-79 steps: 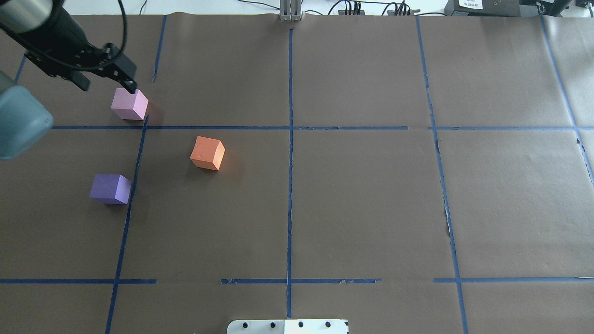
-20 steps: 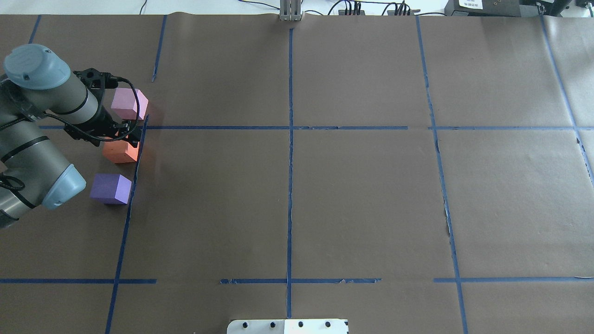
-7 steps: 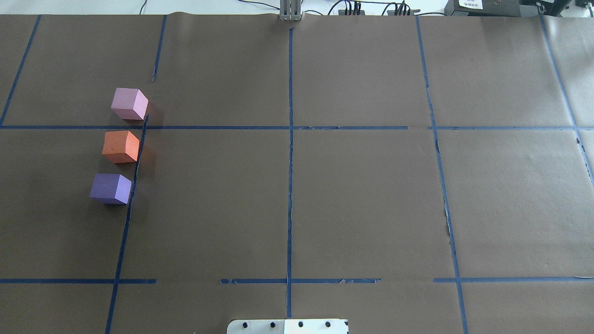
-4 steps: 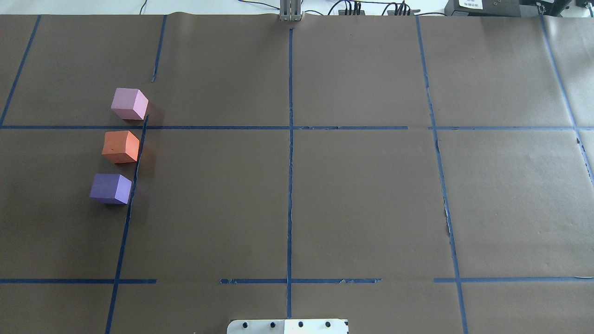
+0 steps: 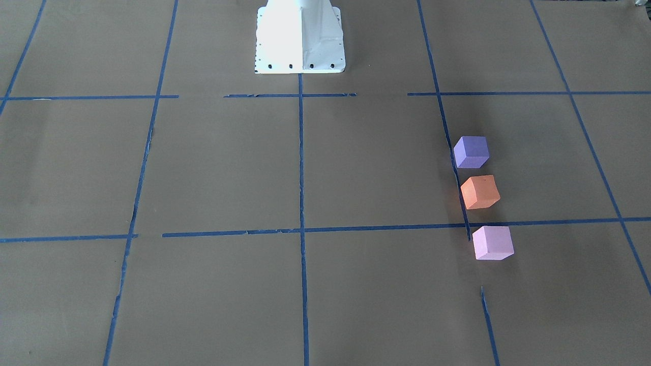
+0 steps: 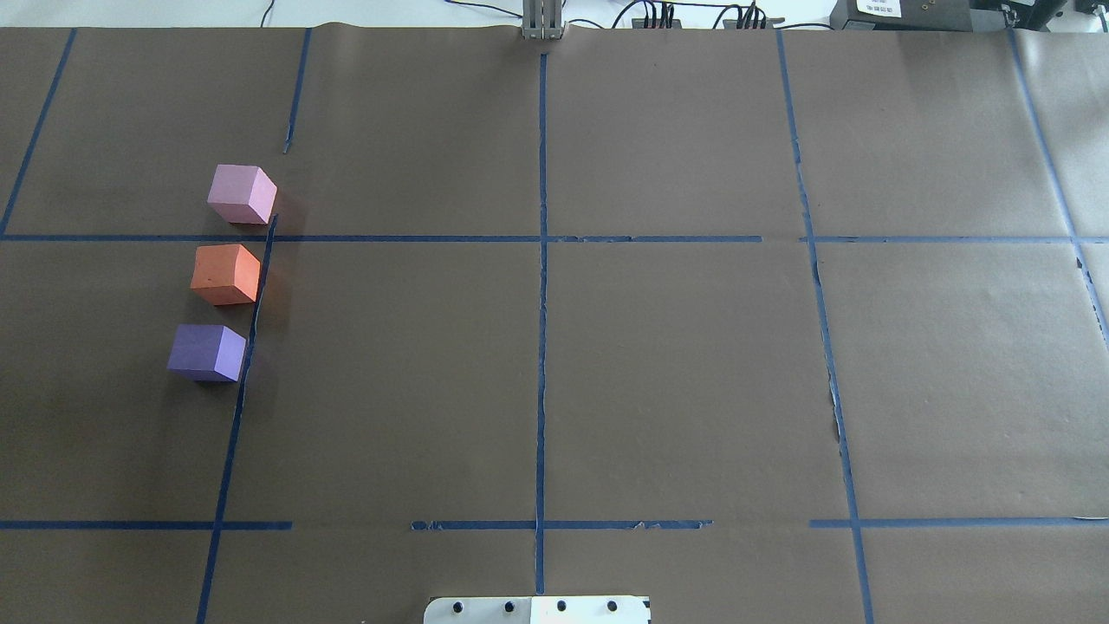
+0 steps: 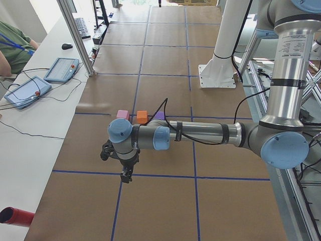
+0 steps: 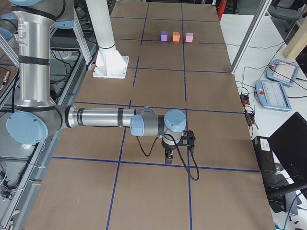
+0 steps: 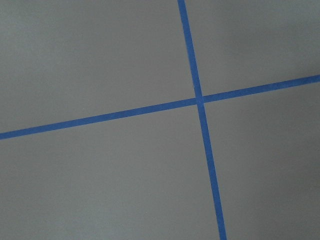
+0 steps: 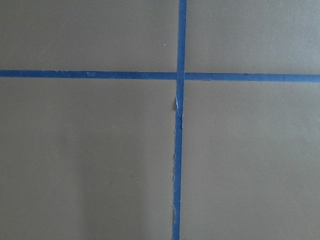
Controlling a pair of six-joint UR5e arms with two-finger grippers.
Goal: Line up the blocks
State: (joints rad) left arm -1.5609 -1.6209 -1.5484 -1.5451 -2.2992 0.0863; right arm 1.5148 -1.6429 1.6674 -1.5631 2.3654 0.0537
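Opening of left end effector [image 7: 125,177] and right end effector [image 8: 168,159] at full width, base [image 6: 537,609] cropped

**Robotics laboratory.** A large table [image 5: 203,162] is covered with brown paper [image 6: 693,364], which blue tape [image 6: 541,347] rules into squares. A white bolted pedestal [image 5: 300,35] stands at the middle of one long side. Two silver-and-grey jointed arms, the left arm [image 7: 200,133] and the right arm [image 8: 96,117], reach over the table's two ends. On the side far from the pedestal, behind aluminium posts [image 7: 75,35], a white bench [image 7: 35,150] bears handheld control panels [image 7: 61,69] with red buttons, a keyboard [image 7: 80,27] and a mouse [image 7: 67,46]. A person [image 7: 12,42] at the bench wears a blue lanyard.
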